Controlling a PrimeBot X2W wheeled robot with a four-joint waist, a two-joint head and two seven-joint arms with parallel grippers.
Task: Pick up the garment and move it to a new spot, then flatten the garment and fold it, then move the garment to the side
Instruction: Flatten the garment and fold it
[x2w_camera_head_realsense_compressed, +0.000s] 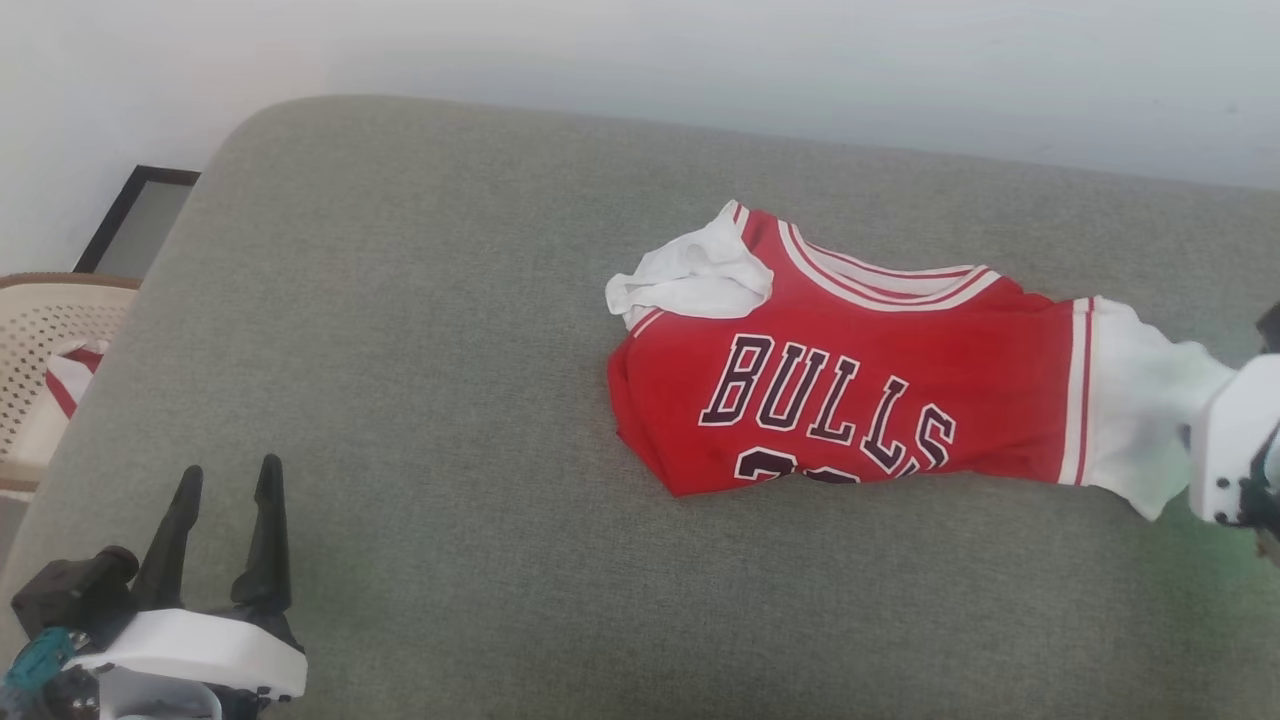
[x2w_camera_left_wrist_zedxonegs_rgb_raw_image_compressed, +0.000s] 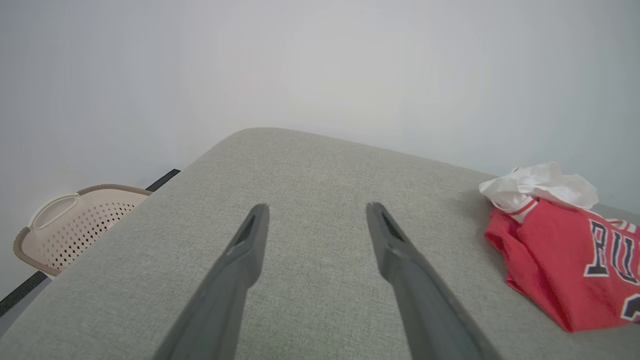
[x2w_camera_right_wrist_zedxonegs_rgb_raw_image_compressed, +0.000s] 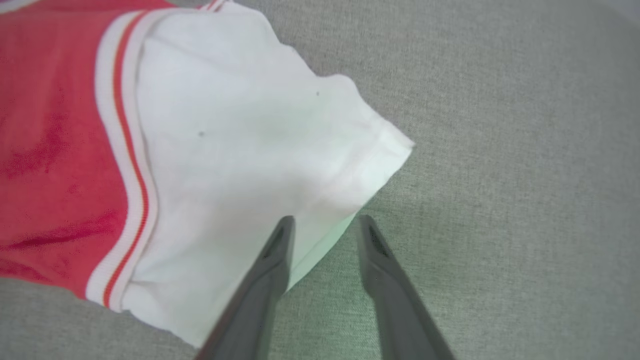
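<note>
The garment, a red jersey T-shirt with white sleeves and dark "BULLS" lettering, lies crumpled on the grey cushion, right of centre. Its lower part is tucked under. One white sleeve reaches toward the right edge. My right gripper hovers open over that sleeve's hem, one finger above the cloth, the other above bare cushion. In the head view its white wrist housing sits at the right edge. My left gripper stands open at the lower left, far from the garment, with nothing between its fingers.
A beige perforated laundry basket stands off the cushion's left edge, holding some red-and-white cloth. A dark frame leans by the pale wall behind it. The cushion's left half is bare grey fabric.
</note>
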